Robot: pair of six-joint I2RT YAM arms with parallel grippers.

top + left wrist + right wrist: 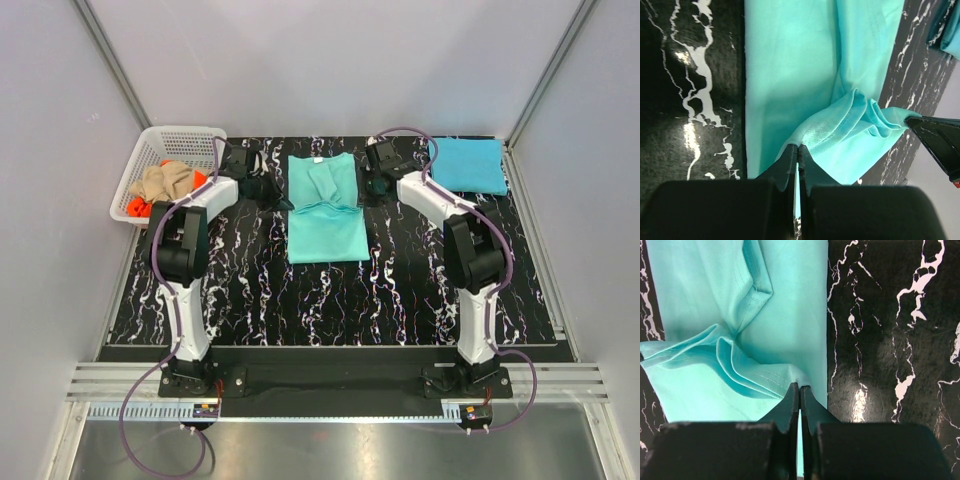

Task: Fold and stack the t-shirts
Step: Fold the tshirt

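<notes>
- The mint-teal shirt [325, 205] lies spread on the black, white-veined table [240, 290], in a long narrow shape with its sides turned in.
- The left gripper [798, 149] is at the left edge of this shirt, about halfway along its length. Its two fingers [787, 165] are pressed together and a thin edge of the teal cloth is pinched between them.
- The right gripper [800, 387] is at the right edge of the same shirt, directly opposite the left one. Its fingers [787, 407] are also pressed together, with the hem of the teal cloth caught between the tips.
- Between the two pinched edges the cloth is gathered into several soft ridges that run across the shirt. The rest of the shirt lies flat and smooth on the table.
- In the left wrist view, a black finger of the right gripper touches the far edge of the shirt, where the ridges end.
- The sky-blue shirt [468, 165] is folded into a neat rectangle. It lies on the table to the right of the mint-teal shirt, beyond the right gripper and apart from the teal cloth.
- A white basket [185, 131] stands to the left of the mint-teal shirt, beyond the left gripper, at the table's corner.
- Inside the basket a crumpled tan shirt [165, 183] lies on top of an orange shirt [135, 208], which shows at both sides of it.
</notes>
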